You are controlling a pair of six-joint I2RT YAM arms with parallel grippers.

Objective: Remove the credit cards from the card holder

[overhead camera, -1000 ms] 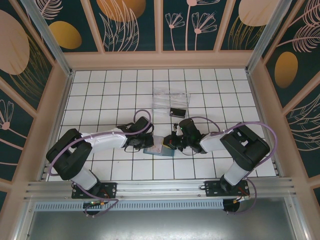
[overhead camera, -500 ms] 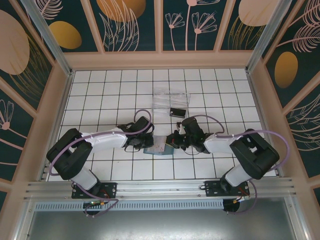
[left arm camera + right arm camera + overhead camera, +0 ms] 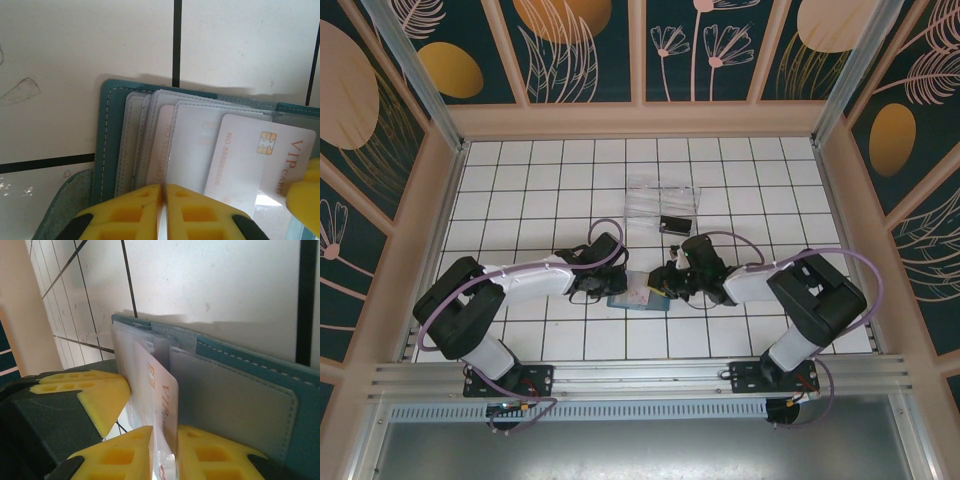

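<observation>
The white VIP card [image 3: 250,160] should be light, stiff and slick, a thin plastic rectangle that can slip from a loose pinch. The best hold is across its flat faces at the exposed end that stands clear of the pocket, pulling straight along the pocket. The card holder [image 3: 106,150] is soft and floppy and would probably drag along unless it is pinned. It lies open on the white tiled table [image 3: 520,170], a little in from the middle of the near edge. It is teal with pale stitching and overlapping grey-white pockets. The card carries a gold chip and orange lettering. The left gripper [image 3: 163,212] has its jaws pressed together on the holder's pocket edge. The right gripper [image 3: 165,455] brackets the card closely, though I cannot tell whether it bites. A black card [image 3: 672,224] lies in the clear plastic tray [image 3: 650,195] toward the far edge.
</observation>
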